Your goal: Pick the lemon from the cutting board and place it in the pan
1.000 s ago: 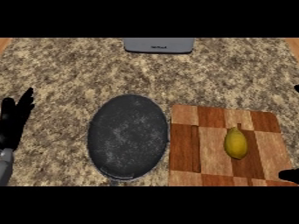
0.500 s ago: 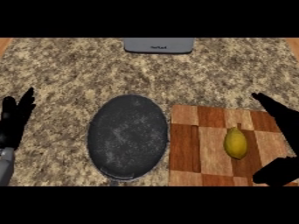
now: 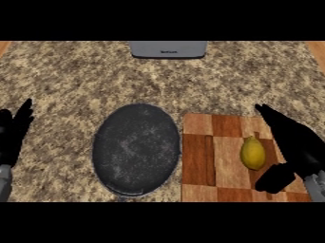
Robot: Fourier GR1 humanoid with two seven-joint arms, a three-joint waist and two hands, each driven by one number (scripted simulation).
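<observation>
Lemon (image 3: 253, 153) is staying put on the right half of the cutting board (image 3: 207, 161), long axis running up the view. The right hand (image 3: 302, 149) is sliding in over the board's right edge, fingers straight, thumb spread wide, holding nothing. The lemon is lying just left of its palm. Pan (image 3: 137, 149) is sitting just left of the board, and the left hand (image 3: 9, 137) is resting open at far left.

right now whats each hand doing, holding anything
Left hand: open, holding nothing.
Right hand: open beside the yellow oval lemon, not holding it.
</observation>
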